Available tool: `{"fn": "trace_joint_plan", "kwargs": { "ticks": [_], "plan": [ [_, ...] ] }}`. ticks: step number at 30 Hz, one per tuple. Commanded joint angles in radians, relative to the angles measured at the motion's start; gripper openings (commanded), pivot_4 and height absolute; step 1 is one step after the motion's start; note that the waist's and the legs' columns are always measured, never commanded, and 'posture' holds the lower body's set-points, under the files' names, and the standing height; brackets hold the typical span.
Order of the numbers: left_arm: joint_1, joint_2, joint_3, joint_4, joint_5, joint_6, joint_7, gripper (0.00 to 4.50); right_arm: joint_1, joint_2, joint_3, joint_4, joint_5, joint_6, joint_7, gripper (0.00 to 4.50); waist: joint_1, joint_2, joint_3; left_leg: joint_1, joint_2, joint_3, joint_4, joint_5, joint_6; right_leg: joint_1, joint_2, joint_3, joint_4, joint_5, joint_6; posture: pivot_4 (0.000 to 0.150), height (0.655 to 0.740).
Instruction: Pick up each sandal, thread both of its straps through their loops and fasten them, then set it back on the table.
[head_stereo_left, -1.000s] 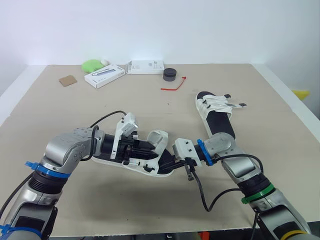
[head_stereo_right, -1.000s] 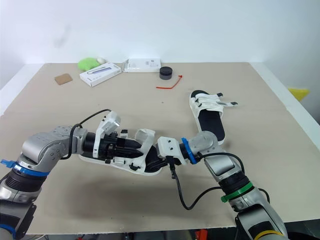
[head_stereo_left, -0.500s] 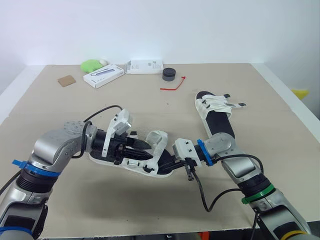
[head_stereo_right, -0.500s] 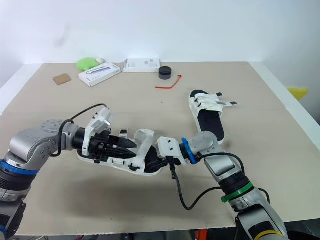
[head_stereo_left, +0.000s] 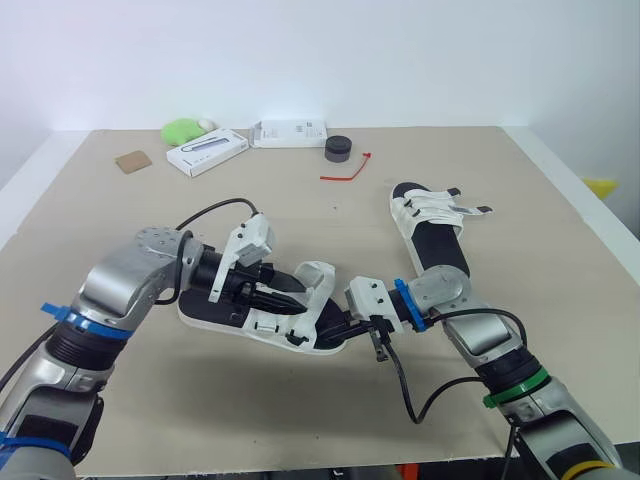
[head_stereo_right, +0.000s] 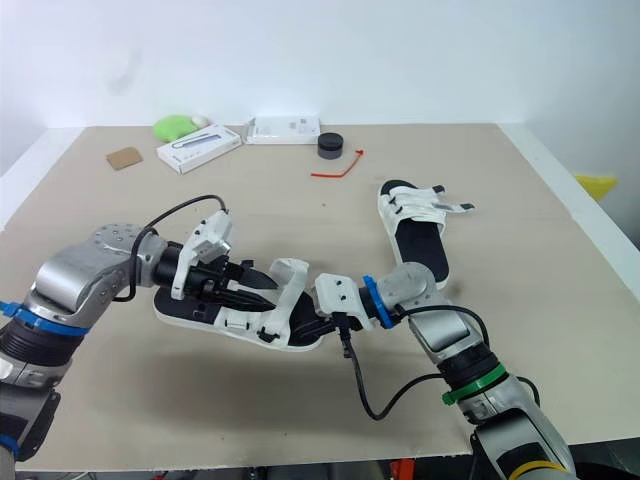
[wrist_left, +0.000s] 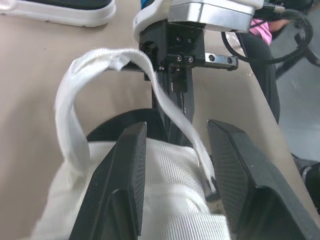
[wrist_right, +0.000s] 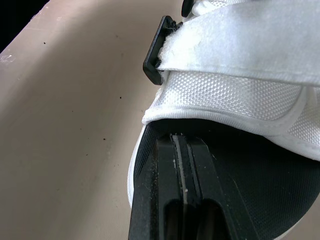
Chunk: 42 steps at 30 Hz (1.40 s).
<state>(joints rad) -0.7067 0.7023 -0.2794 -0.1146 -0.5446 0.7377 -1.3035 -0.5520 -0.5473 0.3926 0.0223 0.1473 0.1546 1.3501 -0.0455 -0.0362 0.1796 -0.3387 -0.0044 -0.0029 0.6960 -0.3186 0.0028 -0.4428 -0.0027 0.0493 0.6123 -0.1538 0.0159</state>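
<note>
Now 2 sandals: L claw (head_stereo_left: 288, 288) part open over near sandal (head_stereo_left: 228, 318), R claw (head_stereo_left: 335, 323) closed; far sandal (head_stereo_left: 430, 228) apart.

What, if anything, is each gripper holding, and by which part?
Nothing is clamped. The open left gripper straddles the white mesh upper of the white-soled sandal; the shut right gripper lies on its black footbed.

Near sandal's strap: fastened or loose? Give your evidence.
Loose: the strap arches high off the near sandal instead of lying flat.
</note>
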Motion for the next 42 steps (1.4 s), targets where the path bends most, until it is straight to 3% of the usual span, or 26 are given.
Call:
{"fn": "trace_joint_plan", "kwargs": {
  "ticks": [1, 16, 18, 21, 22, 42],
  "plan": [
    [-0.050, -0.019, -0.020, 0.035, 0.020, -0.003, -0.031, 1.95, -0.002, -0.005, 0.003, -0.003, -0.010, 0.004, -0.005, 0.00, 0.000, 0.000, 0.000, 0.000, 0.000, 0.000, 0.000, 0.000, 0.000, 0.000, 0.000, 0.000, 0.000, 0.000, 0.000, 0.150, 0.7400],
    [-0.162, -0.123, -0.071, 0.139, 0.067, 0.033, -0.059, 1.95, 0.003, 0.000, 0.002, -0.006, -0.013, 0.003, -0.017, 0.00, -0.001, 0.000, 0.000, 0.000, 0.000, 0.000, 0.000, 0.000, 0.001, 0.000, 0.000, 0.001, 0.000, 0.000, 0.000, 0.150, 0.7400],
    [-0.160, -0.123, -0.064, 0.145, 0.074, 0.030, -0.059, 1.44, 0.005, -0.001, 0.002, -0.007, -0.013, 0.002, -0.018, 0.00, -0.001, 0.000, 0.000, 0.000, 0.000, 0.000, 0.000, 0.000, 0.001, 0.000, 0.001, 0.001, 0.000, 0.000, 0.000, 0.150, 0.7400],
    [-0.150, -0.115, -0.059, 0.141, 0.080, 0.022, -0.063, 0.20, 0.009, -0.004, 0.002, -0.010, -0.013, 0.002, -0.017, 0.00, -0.001, 0.000, 0.000, 0.000, 0.000, 0.000, 0.000, 0.000, 0.001, 0.000, 0.001, 0.001, 0.000, 0.000, 0.000, 0.150, 0.7400],
    [-0.146, -0.114, -0.058, 0.140, 0.082, 0.020, -0.063, 0.08, 0.009, -0.004, 0.002, -0.011, -0.013, 0.002, -0.016, 0.00, -0.001, 0.000, 0.000, 0.000, 0.000, 0.000, 0.000, 0.000, 0.001, 0.000, 0.001, 0.001, 0.000, 0.000, 0.000, 0.150, 0.7400],
    [0.028, -0.079, 0.108, -0.054, -0.030, 0.084, 0.072, 0.08, 0.002, -0.003, 0.005, 0.000, -0.010, -0.004, -0.006, 0.00, 0.000, 0.000, 0.000, 0.000, 0.000, 0.000, 0.000, 0.000, 0.001, 0.000, 0.000, 0.001, 0.000, 0.000, 0.000, 0.150, 0.7400]
  ]
}}
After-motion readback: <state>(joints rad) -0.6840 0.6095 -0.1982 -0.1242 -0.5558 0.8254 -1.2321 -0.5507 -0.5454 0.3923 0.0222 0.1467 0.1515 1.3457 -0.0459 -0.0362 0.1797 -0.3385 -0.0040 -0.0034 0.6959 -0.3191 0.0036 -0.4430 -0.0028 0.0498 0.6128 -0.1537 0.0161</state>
